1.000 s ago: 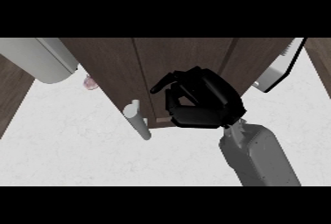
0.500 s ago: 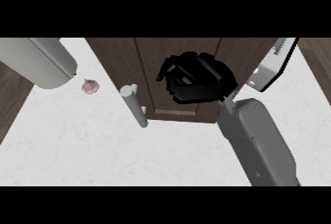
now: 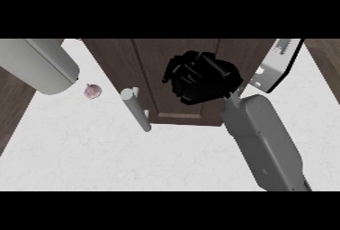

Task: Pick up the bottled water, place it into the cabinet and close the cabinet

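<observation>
- Head view, looking steeply down: the white counter [image 3: 100, 152] fills the lower part, bare around its near edge.
- The dark wooden cabinet [image 3: 153, 67] stands at the counter's far edge, its panels running up and out of sight. A pale bar handle [image 3: 136, 110] sticks out at its lower left (presumably the door's pull, placed where a hand can catch it).
- The right forearm [image 3: 262, 139] comes in from the lower right and slants up toward the cabinet front.
- A grey cylinder [image 3: 40, 65] crosses the upper left corner. It may be the other forearm, but no left hand shows.
- The right hand [image 3: 199, 81] sits against the cabinet's face, fingers [image 3: 179, 72] curled into a dark bunch. Whether they enclose anything I cannot tell.
- A light grey angled part [image 3: 272, 67] lies just right of the hand, unidentifiable.
- A small pinkish round object [image 3: 92, 90] rests near the counter's far left edge.
- The bottled water is not visible anywhere. It may be hidden in the curled hand or already inside, so judging progress is uncertain.
</observation>
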Motion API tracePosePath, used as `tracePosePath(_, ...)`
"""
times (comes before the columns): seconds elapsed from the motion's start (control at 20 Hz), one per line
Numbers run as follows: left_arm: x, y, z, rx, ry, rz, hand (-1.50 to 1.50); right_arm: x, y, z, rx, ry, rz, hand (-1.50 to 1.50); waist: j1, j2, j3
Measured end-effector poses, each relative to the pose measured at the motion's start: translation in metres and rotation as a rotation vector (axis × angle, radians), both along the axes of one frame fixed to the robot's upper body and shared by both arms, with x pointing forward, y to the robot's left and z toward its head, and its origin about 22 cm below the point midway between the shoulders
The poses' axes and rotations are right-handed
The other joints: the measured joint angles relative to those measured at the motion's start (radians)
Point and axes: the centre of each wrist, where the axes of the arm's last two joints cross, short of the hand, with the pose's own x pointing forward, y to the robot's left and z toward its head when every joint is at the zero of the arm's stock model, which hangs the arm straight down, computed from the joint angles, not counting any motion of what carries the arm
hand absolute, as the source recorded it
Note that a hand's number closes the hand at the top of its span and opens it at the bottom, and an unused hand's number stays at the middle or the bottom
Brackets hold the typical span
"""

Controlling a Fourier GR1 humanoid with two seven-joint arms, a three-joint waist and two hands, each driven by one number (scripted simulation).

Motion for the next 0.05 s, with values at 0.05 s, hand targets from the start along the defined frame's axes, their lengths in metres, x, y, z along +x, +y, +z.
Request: tracePosePath(0.05, 0.0000, 0.0001, -0.0005, -0.002, 0.002, -0.006, -1.50, 0.0002, -0.0017, 0.0000, 0.004, -0.001, 0.004, 1.50, -0.001, 0.000, 0.002)
